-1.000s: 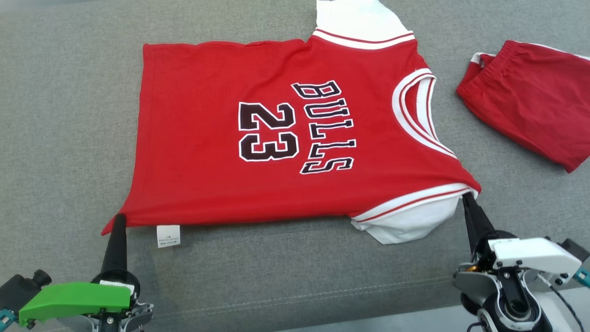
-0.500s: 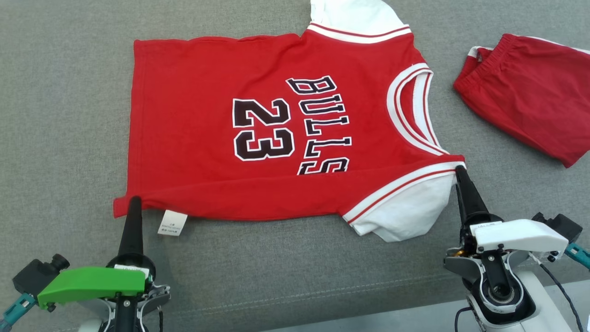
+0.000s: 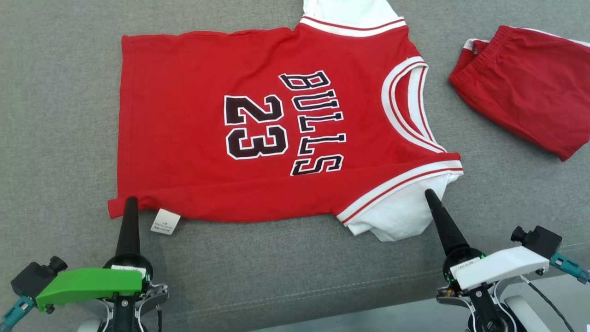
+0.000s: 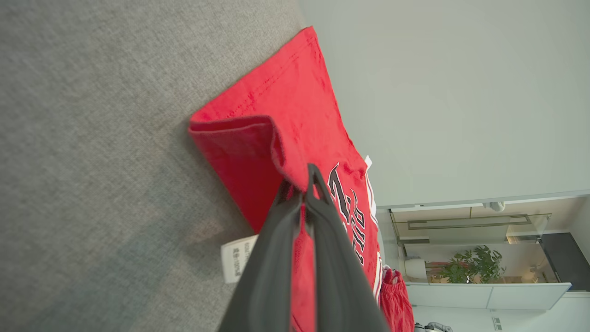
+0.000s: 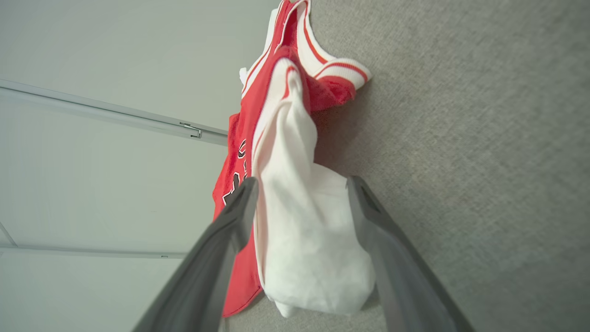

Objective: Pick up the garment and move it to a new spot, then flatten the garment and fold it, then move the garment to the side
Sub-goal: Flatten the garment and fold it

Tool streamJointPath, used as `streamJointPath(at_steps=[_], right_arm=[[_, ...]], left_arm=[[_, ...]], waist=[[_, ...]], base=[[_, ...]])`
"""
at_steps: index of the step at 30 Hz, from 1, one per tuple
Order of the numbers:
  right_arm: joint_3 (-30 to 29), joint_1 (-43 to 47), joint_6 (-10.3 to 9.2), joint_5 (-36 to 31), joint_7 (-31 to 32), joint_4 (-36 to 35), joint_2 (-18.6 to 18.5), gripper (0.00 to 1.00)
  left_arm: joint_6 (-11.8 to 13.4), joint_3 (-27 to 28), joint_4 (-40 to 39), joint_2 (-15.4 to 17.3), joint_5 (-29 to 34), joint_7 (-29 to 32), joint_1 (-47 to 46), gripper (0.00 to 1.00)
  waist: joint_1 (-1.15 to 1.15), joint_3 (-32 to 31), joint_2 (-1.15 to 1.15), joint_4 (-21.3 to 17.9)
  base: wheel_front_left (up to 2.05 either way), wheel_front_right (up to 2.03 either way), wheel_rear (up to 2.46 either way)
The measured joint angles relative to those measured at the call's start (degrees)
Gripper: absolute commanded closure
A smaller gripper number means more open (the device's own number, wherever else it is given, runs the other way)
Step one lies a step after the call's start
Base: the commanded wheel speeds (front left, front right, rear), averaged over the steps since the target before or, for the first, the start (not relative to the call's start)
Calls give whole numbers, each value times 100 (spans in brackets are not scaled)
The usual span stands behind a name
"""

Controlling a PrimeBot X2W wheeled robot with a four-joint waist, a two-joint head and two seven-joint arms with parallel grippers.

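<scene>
red shorts (image 3: 521, 87) well apart, r of jersey (image 3: 193, 138). jersey long axis l-r, neck r. l gripper (image 3: 130, 202) clamps hem corner; r gripper (image 5: 299, 184) wide open astride sleeve.

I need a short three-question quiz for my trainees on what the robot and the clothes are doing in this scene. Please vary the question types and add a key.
1. True or false: the left gripper is shut on the hem corner of the jersey.
2. Choose one. The right gripper is: A) open, with the white sleeve between its fingers; B) shut on the neckline; C) shut on the label.
3. Fill the gap: on the grey cushion, apart from the jersey on its neckline side, lies a pair of red ___.

Key: 1 true; 2 A; 3 shorts.
</scene>
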Motion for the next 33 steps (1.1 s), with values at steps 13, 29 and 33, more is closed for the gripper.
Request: streamJointPath(at_steps=[13,29,33], right_arm=[[209,236,134,-441,-63,296,-286,0],[511,-140,230,-632,-64,770,-96,0],[478,-170,233,-599,-113,865,-45,62]], left_arm=[[-18,5,92,0,47,0,-3,100],[-49,-66,179,-38,158,0,-115,100],[-67,-71,200,-81,159,0,-144,100]], waist=[[0,25,0,-175],[0,59,0,-16],[0,65,0,42]], base=[[0,0,0],[0,0,0],[0,0,0]])
